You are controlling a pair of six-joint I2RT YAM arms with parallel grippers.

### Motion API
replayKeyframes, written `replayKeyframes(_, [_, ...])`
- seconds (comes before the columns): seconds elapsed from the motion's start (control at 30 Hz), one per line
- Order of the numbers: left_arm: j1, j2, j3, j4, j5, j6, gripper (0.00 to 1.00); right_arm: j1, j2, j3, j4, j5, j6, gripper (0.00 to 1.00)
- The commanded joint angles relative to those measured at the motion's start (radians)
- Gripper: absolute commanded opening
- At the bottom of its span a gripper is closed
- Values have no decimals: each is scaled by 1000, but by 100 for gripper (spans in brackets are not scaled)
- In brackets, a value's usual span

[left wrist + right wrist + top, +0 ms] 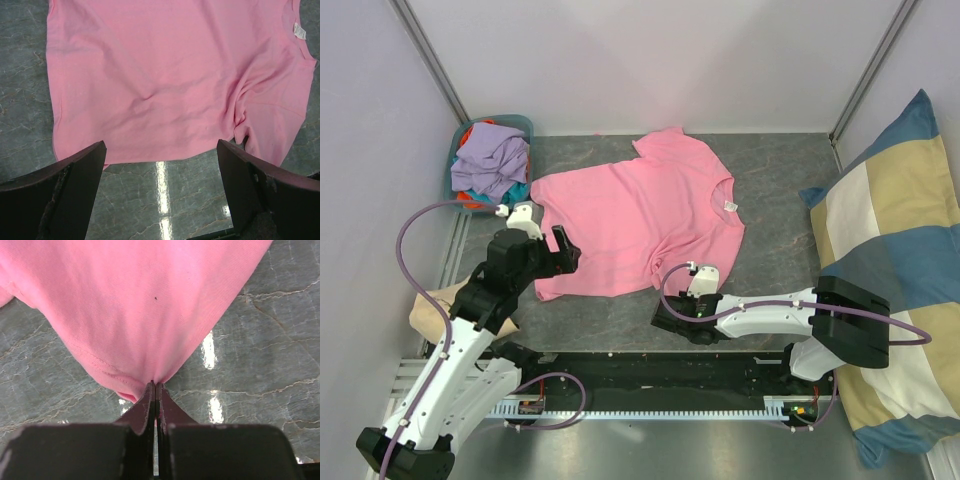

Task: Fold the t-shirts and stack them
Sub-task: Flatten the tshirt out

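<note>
Top and wrist views, fold-and-stack task. A pink t-shirt (pixel 635 215) lies spread mostly flat at the middle of the grey marbled counter (pixel 790 170). Its collar end, with a white neck label (pixel 729 206), points toward the right edge. One sleeve reaches toward the far edge, and a few creases show near the collar-side near corner.

The right fingers (pixel 155 395) are clenched together on the shirt's near edge at that collar end. The fabric gathers to a point where they pinch it.

The left fingers (pixel 75 185) are released and spread wide. They hang above the shirt's near left part, apart from the cloth.

A teal basket (pixel 525 128) in the far left corner holds a lavender t-shirt (pixel 492 160) on top, with an orange t-shirt (pixel 470 135) showing beneath it. A blue-and-cream checked cushion (pixel 890 250) lies along the right edge.
</note>
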Motion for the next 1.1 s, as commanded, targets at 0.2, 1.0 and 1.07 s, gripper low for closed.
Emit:
replayKeyframes(0.2, [0,193,130,-118,75,-39,100,11,-17,15,-43,-27,31,0])
replayKeyframes(1.0, [-60,102,-97,-276,-370,-473,90,5,-78,34,18,-9,-127,0])
replayKeyframes(1.07, [-60,93,-124,-284,-388,-559,88,5,-81,40,20,-10,-137,0])
